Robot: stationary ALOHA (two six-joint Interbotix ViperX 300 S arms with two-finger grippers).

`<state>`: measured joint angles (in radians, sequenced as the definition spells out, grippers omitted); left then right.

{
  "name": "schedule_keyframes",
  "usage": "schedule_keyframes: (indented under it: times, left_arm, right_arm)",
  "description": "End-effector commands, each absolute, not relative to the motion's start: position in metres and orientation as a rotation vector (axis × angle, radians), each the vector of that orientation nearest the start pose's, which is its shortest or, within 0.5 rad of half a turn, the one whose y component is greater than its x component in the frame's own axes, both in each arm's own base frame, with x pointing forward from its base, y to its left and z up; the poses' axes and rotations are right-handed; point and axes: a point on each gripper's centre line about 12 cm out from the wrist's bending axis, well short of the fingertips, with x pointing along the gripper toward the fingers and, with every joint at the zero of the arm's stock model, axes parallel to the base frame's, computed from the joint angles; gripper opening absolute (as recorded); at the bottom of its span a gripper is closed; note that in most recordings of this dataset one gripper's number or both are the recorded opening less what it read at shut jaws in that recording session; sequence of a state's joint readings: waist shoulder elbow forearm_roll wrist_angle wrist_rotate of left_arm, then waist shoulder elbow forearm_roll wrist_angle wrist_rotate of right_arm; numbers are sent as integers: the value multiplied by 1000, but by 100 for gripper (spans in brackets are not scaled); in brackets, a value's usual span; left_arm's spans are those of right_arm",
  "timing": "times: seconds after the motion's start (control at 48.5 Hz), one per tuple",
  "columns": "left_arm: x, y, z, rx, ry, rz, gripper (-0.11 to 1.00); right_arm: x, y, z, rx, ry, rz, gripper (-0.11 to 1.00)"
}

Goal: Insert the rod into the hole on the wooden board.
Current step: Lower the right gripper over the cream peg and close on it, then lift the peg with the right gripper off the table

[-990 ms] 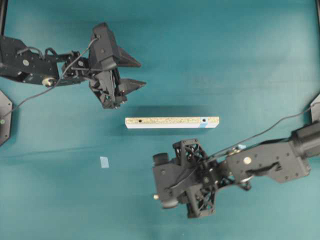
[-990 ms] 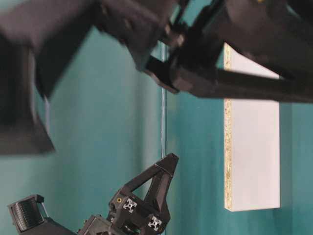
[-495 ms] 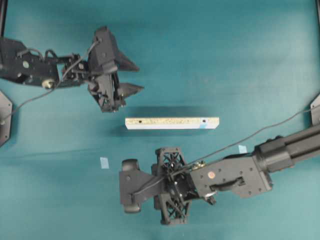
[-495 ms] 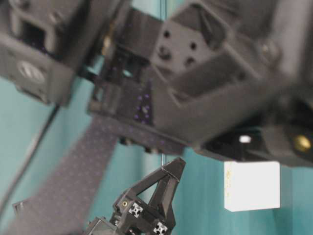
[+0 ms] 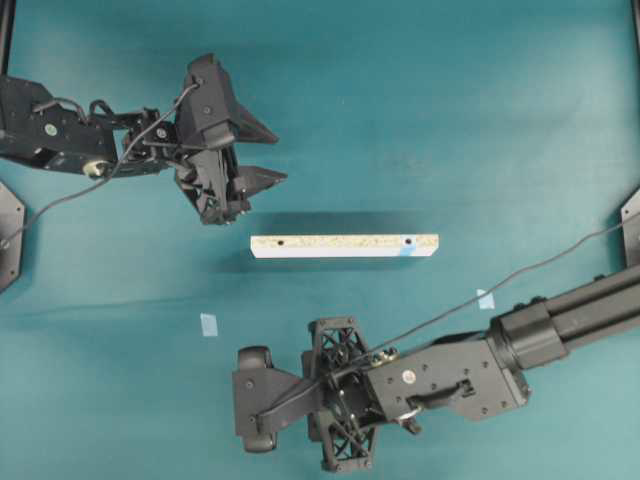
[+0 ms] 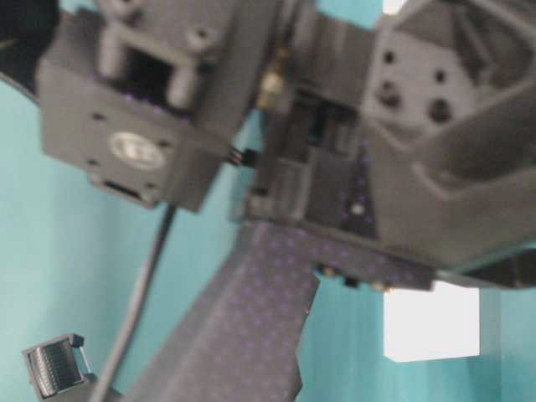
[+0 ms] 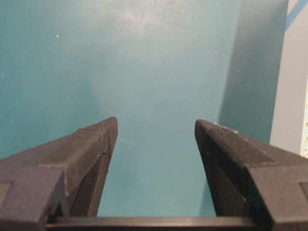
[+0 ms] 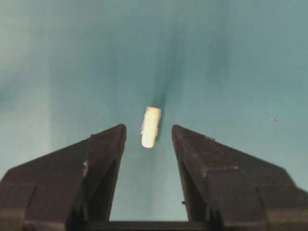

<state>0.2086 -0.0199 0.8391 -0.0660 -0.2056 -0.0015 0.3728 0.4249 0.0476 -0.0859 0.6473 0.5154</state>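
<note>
While my right end effector [image 8: 149,132] hangs over the near part of the tabletop [image 5: 500,110] with its jaws spread moderately wide and nothing between them, I can see the rod [image 8: 150,127] lying flat on the teal surface, framed in the gap just ahead of the fingertips and pointing roughly along my line of approach. From overhead the rod itself is hidden under the right arm, so the wrist view is my only read on it. My left end effector [image 7: 156,130] is also wide and empty, hovering beyond the far left end of the wooden board [image 5: 345,245], whose pale side shows at the right edge of that wrist view. That board lies well apart from the rod, and the hole [image 5: 408,241] beside the light-blue patch sits near its right end in the overhead view. I judge the rod to be very light, stiff and smooth, so it will likely roll or skitter if one finger touches first. I would close on its middle, across the round sides, with both fingers meeting it together, leaving one end free to enter the hole. A grip too near an end could let it pivot.
</note>
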Motion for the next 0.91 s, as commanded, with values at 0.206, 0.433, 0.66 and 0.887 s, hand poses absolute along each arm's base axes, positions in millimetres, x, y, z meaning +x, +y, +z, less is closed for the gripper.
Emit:
schedule_keyframes:
  times: [0.206,0.433,0.66,0.887]
  left_arm:
    - [350,70,152,-122,569,222,75]
    - [352,65,152,-123,570,210,75]
    - [352,63,150,-126,573,204,75]
    - [352,62,150,-126,573,203,75]
  right_arm:
    - [475,183,142,170,1094,55,52]
    - [477,183,137,164,1099,53,52]
    - [478,181,133,161,1105,47,52]
    - [480,177,132,156,1102,40,52]
